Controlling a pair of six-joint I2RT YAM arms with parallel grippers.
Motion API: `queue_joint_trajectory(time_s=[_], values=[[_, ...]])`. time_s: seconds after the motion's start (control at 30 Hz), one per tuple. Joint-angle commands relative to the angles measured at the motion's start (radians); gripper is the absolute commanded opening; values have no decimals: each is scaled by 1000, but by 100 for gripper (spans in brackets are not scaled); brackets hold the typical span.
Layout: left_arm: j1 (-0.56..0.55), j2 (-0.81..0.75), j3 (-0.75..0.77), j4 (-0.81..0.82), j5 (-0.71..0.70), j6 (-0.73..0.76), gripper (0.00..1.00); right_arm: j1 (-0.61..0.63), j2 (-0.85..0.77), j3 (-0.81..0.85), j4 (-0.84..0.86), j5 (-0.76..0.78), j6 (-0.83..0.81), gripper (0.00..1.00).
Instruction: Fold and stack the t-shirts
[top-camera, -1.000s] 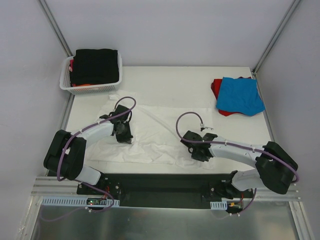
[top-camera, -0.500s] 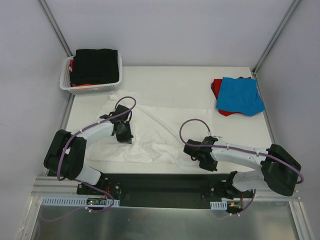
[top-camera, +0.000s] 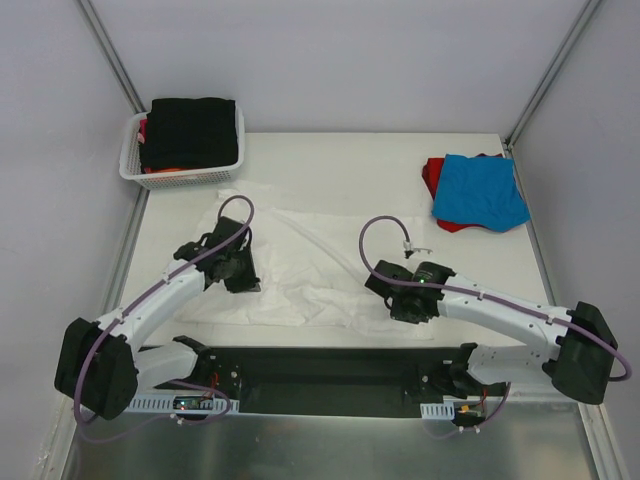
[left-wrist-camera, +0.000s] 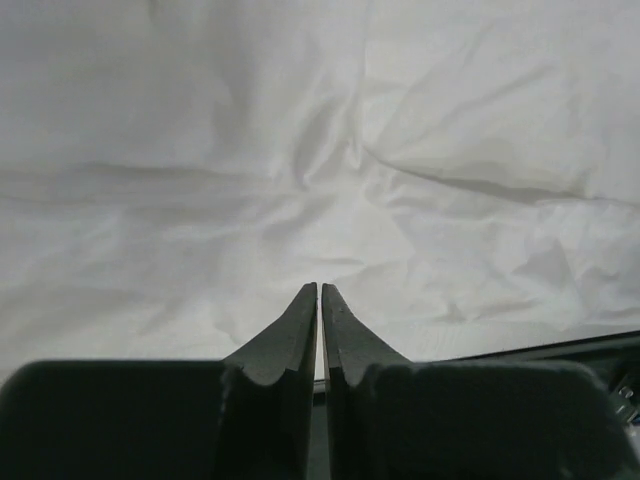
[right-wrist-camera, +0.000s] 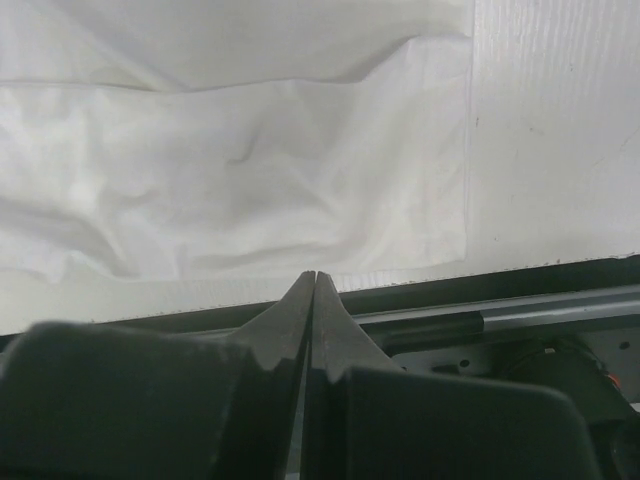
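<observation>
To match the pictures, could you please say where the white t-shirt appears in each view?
Top external: white t-shirt spread across the picture's middle.
Left wrist: white t-shirt fills nearly the whole picture.
Right wrist: white t-shirt upper left.
Shared landmark: black rail by its near edge.

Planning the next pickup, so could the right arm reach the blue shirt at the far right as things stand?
Probably yes. The blue shirt lies uncovered on the red shirt on that arm's side, and nothing stands between it and the shut right claw.
</observation>
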Motion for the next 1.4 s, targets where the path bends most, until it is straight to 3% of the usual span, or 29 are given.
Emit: queue_joint_trajectory(time_s=[0.0,0.13,0.23,0.57,0.87,1.13,1.37], values=[[-45,-97,35,-180,-12,-48,6,-7,20,-12,32,-55,-84,1],[-51,-79,29,-260,34,-51,7,-5,12,-38,110,-141,-89,1],[-56,-51,-20,-260,75,-83,0,10,0,-14,132,-168,-81,1],[-56,76,-14,-137,-73,-77,0,39,-32,138,-12,-106,-112,1],[-56,180,-114,-74,-121,-86,0,39,-130,96,-63,-84,-74,1],[-56,216,-91,-209,-199,-148,0,39,-181,73,-83,-69,-54,1],[-59,361,1,-306,-211,-155,0,41,-178,83,-72,-64,-70,1]])
